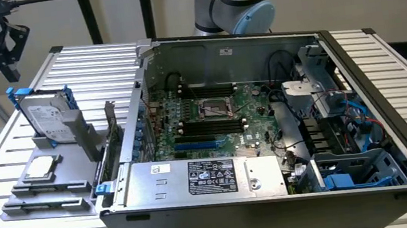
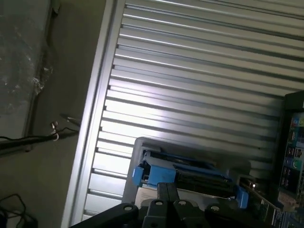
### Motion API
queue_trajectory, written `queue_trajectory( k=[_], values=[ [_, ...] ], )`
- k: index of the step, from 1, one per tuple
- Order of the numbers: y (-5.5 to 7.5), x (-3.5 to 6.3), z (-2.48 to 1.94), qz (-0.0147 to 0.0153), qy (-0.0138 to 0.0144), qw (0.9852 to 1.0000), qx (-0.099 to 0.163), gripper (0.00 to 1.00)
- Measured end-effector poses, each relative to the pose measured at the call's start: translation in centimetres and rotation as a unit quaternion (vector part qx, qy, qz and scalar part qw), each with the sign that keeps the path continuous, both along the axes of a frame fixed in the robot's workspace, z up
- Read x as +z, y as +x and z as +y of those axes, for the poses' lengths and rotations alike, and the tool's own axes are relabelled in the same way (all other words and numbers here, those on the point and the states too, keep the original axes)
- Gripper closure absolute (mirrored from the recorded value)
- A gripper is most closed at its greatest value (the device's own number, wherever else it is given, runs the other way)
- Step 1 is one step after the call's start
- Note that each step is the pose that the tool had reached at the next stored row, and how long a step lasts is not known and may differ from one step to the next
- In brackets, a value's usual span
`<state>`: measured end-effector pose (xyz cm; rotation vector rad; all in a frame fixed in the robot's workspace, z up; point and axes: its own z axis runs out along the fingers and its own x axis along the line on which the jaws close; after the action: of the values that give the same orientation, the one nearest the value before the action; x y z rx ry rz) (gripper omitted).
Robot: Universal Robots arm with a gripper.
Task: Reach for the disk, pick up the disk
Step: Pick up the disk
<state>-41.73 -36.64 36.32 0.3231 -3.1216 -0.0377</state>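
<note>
Ribbed silver aluminium table (image 1: 385, 56) carries everything. Big black open desktop PC case (image 1: 277, 218) lies on its side mid-table, motherboard exposed. On the exterior view's left of the case, touching its wall, sits a flat grey plastic parts rack (image 1: 73, 180). The disk (image 1: 47, 117), a silver-grey hard drive w/ white label in a bright blue carrier, stands on edge in the rack's far slot, on the side away from the case. Black two-finger gripper (image 1: 10, 71) hangs above the disk, further from the case, apart from it, no contact. Wrist view: fingers (image 2: 162, 192) pressed together, nothing held; disk (image 2: 190, 172) right beyond them.
</note>
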Motion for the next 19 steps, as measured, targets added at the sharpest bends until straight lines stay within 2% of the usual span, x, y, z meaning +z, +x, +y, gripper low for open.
queue_trajectory(
  k=[5, 10, 14, 19],
  values=[
    [0.00, 0.00, 0.00, 0.0000, 0.0000, 0.9990, 0.045, 0.89],
    [0.00, 0.00, 0.00, 0.0000, 0.0000, 0.9959, 0.091, 0.89],
    [0.00, 0.00, 0.00, 0.0000, 0.0000, 0.9919, 0.127, 0.89],
    [0.00, 0.00, 0.00, 0.0000, 0.0000, 0.9851, 0.172, 0.89]
  ],
)
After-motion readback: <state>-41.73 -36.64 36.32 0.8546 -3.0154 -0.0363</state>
